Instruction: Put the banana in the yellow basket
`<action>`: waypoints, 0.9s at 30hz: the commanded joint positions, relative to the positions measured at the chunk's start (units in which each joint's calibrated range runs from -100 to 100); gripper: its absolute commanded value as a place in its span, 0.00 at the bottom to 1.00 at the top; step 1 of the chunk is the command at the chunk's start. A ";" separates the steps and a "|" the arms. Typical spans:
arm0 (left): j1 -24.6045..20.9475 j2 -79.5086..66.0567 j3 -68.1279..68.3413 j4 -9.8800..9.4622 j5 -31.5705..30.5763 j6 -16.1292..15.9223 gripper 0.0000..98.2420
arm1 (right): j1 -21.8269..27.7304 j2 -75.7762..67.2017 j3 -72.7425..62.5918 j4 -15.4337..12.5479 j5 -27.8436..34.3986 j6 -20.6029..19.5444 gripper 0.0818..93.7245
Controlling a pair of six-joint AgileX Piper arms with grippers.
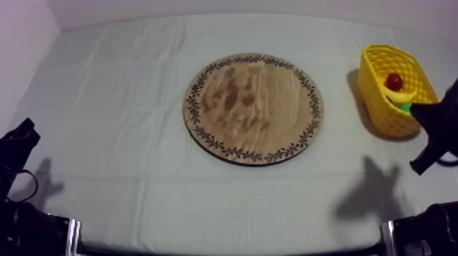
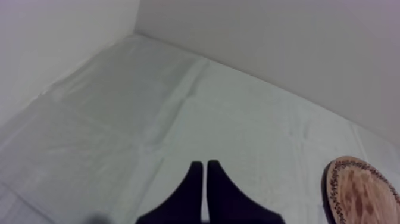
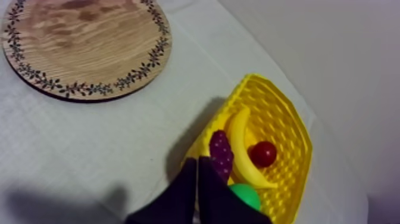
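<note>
Four toy fruits lie in the yellow basket (image 3: pixel 290 122): banana (image 3: pixel 240 146), small red fruit (image 3: pixel 263 154), grapes (image 3: pixel 221 152) and pear (image 3: pixel 246 194). Right gripper (image 3: pixel 197 173) hangs at the basket's rim, fingers closed together on nothing. Left gripper (image 2: pixel 205 179) sits over the cloth (image 2: pixel 178 113) well away from the wooden board (image 2: pixel 357 190), fingers likewise closed.

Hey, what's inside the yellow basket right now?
Inside the yellow basket lie the banana, a small red fruit, a bunch of grapes and a green fruit, probably the pear. The right hand covers part of the green fruit.
</note>
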 commanded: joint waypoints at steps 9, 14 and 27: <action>0.01 0.00 0.03 -0.02 0.00 -0.01 0.00 | -2.85 -15.48 7.29 2.81 1.18 -16.24 0.00; 0.01 0.00 0.03 -0.02 0.00 -0.01 0.00 | -6.75 -18.71 9.54 10.05 1.63 -24.81 0.00; 0.01 0.00 0.03 -0.02 0.00 0.00 0.00 | -9.09 -19.44 14.15 17.26 -7.05 -23.32 0.00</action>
